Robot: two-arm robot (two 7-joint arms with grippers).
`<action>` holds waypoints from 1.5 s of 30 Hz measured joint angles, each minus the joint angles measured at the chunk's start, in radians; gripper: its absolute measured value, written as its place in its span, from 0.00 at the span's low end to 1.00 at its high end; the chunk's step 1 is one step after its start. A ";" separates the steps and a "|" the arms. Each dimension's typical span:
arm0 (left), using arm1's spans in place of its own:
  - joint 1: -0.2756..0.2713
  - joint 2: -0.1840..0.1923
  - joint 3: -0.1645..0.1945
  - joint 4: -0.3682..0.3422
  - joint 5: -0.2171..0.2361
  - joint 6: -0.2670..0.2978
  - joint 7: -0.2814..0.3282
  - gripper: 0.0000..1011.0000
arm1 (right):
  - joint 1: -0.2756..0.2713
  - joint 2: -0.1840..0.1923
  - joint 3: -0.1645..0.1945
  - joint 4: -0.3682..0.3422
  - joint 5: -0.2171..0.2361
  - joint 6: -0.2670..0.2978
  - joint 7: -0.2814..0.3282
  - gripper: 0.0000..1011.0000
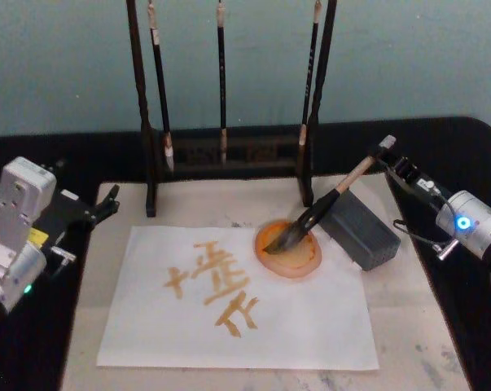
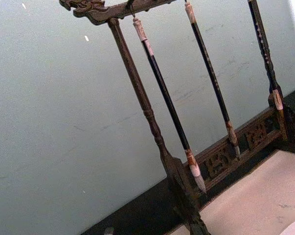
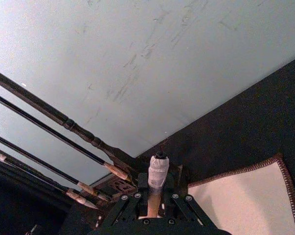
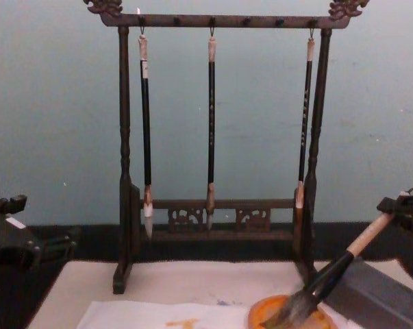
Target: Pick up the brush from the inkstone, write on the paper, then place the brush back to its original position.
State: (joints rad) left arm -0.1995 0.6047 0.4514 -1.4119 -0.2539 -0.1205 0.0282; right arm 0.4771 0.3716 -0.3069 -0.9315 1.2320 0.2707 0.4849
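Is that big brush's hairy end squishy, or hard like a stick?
Probably squishy: the brush has bushy, loose-looking bristles resting in the inkstone. Its pale handle looks straight and stiff, held near the top by the right gripper. It may drip, since orange strokes mark the paper. The left gripper sits idle at the left.

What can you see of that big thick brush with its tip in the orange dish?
The brush is thick, with a pale tan handle, a black lower section, bushy dark grey bristles and a white end cap. It slants, with the bristles down in the shallow orange inkstone and the cap raised toward the robot's right. The right gripper is closed on its upper end.
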 joint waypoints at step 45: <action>0.000 0.000 0.000 0.000 0.000 0.000 0.000 1.00 | 0.055 0.088 -0.115 -0.166 -0.020 -0.063 0.083 0.17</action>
State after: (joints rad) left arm -0.1995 0.6047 0.4514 -1.4120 -0.2539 -0.1205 0.0283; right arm 0.5316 0.4593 -0.4221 -1.0973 1.2123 0.2074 0.5680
